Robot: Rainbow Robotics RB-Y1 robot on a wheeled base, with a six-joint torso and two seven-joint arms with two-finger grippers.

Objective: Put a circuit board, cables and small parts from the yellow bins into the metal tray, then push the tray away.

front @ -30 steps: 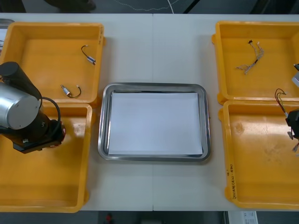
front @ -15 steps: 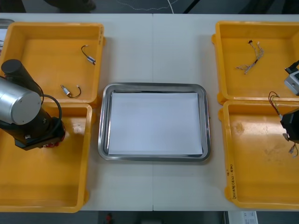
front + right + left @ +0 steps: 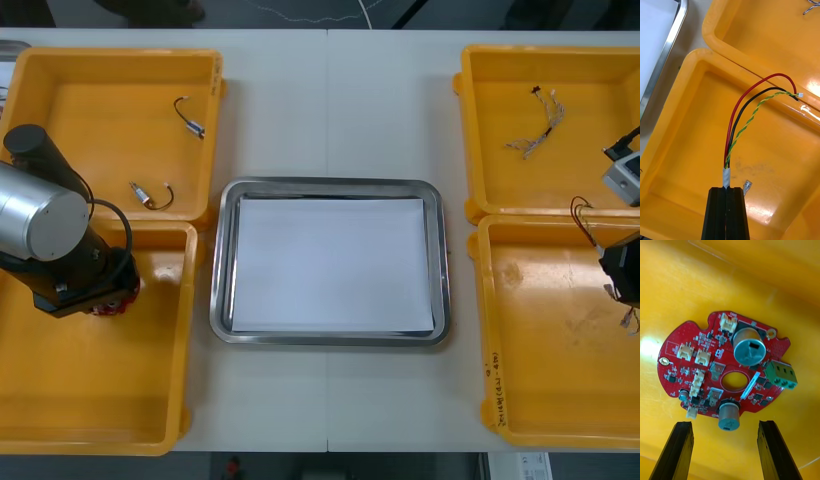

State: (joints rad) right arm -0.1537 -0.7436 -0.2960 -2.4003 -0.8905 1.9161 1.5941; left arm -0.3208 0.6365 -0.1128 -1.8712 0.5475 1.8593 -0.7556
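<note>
Light tabletop (image 3: 330, 100) carries a metal tray (image 3: 218, 262), white inside, at its middle, well apart from both sets of jaws. Over the near left yellow bin (image 3: 100, 400) the left jaws stand spread; a round red circuit board (image 3: 724, 369) lies flat on the bin floor just ahead of them, centred on the gap between them. Meanwhile the right jaws are pinching the taped end of a cable (image 3: 730, 150) — red, black and twisted yellow-green strands arching forward from them over the near right yellow bin (image 3: 771, 168).
</note>
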